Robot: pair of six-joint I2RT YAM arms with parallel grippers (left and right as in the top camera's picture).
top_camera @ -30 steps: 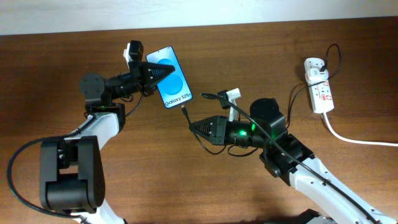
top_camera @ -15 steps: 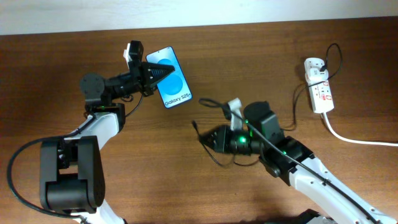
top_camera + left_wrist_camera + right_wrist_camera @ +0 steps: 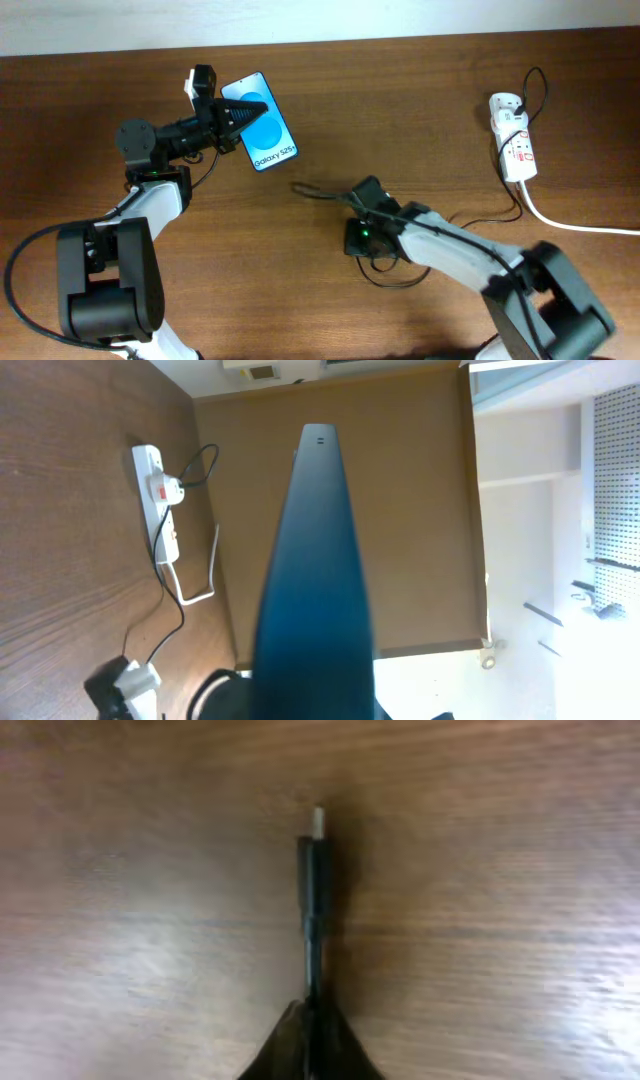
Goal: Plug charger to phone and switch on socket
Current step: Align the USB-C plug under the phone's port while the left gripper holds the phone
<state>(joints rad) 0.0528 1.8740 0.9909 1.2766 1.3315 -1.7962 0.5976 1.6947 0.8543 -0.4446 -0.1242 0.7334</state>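
Left claw (image 3: 238, 117) grips phone (image 3: 270, 140); right claw (image 3: 312, 1028) pinches charger (image 3: 315, 890).

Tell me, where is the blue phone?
In the overhead view, the phone is at upper left, pinched in the left gripper, far from the socket.

Brown wooden table (image 3: 400, 100), pale strip (image 3: 300, 20) behind

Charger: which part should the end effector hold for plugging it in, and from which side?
Probably the charger at its stiff black plug body, just behind the pale tip, coming from the cable end and closing across its thin width. It is straight and narrow; a hold near the tip should flex less.
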